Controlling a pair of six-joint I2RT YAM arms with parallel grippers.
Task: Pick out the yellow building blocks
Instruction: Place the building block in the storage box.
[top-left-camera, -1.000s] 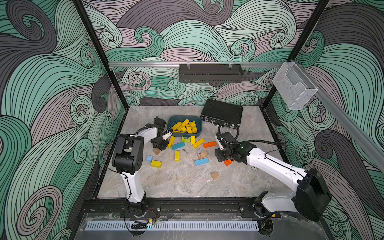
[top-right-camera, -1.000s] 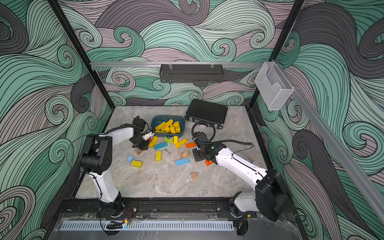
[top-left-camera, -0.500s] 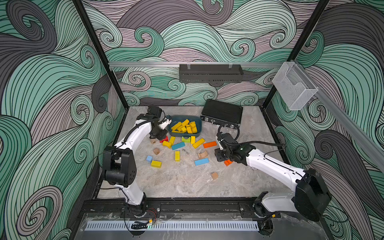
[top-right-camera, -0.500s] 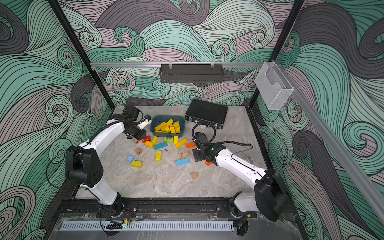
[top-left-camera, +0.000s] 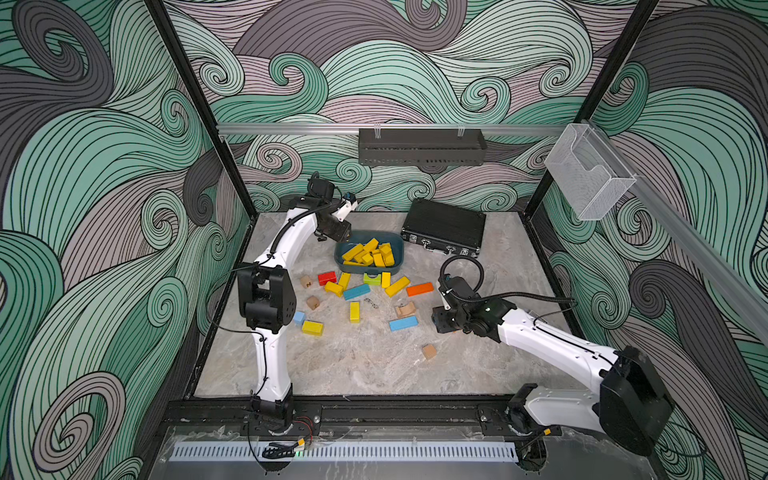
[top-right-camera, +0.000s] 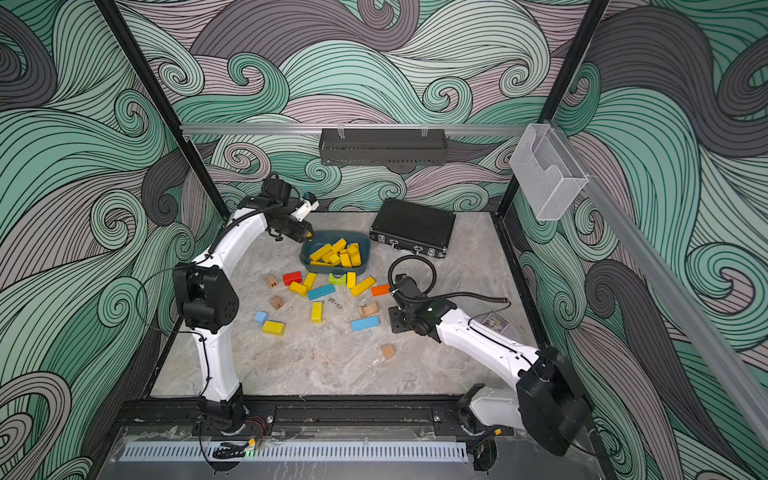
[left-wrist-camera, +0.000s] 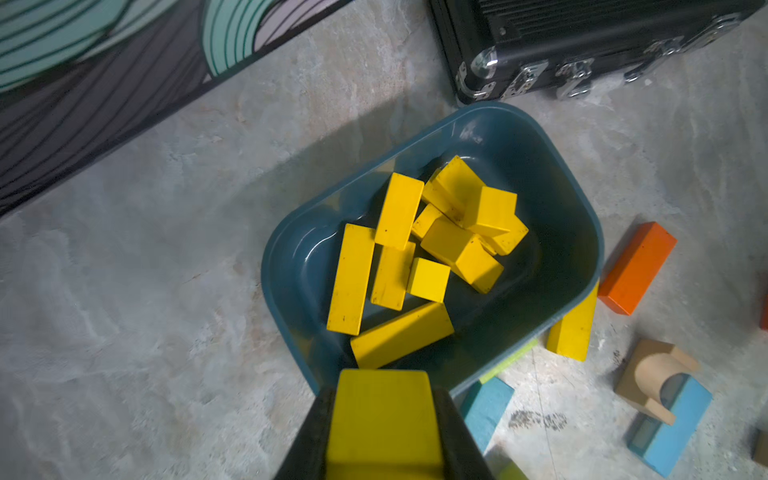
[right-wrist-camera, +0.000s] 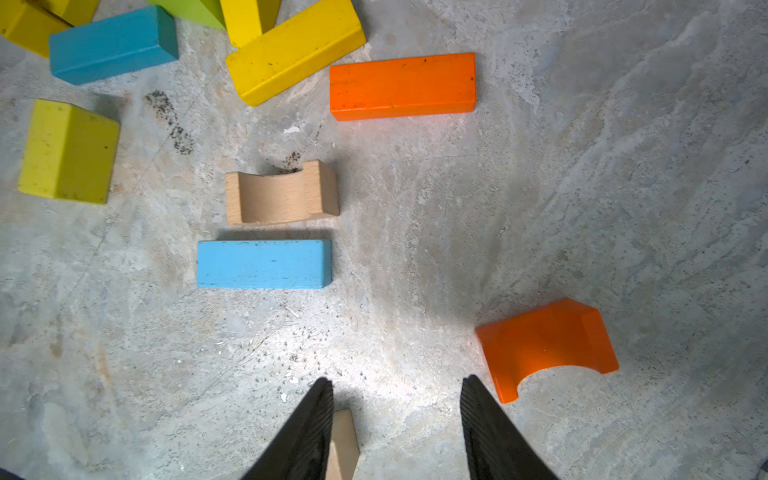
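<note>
My left gripper (left-wrist-camera: 382, 390) is shut on a yellow building block (left-wrist-camera: 382, 419) and hangs over the near-left rim of a teal bin (left-wrist-camera: 561, 232); both top views show it there (top-left-camera: 343, 235) (top-right-camera: 307, 237). Several yellow building blocks (top-left-camera: 368, 253) (left-wrist-camera: 399, 210) lie piled in the bin. Other yellow blocks lie loose on the table: a long bar (top-left-camera: 397, 286), a short one (top-left-camera: 354, 311) and one at the left (top-left-camera: 312, 328). My right gripper (right-wrist-camera: 397, 386) (top-left-camera: 440, 322) stands open and empty low over the table, beside an orange arch block (right-wrist-camera: 544, 340).
A black case (top-left-camera: 444, 226) lies behind the bin. Among the yellow blocks lie an orange bar (top-left-camera: 419, 289), blue bars (top-left-camera: 403, 323), a red block (top-left-camera: 327, 277), a lime-green arch (top-left-camera: 372, 278) and plain wooden pieces (top-left-camera: 429, 351). A wooden block (right-wrist-camera: 343, 436) lies under my right gripper.
My left arm has lifted from the loose blocks and swung back and right to the bin's rim with the yellow block. The right arm has stayed almost still.
</note>
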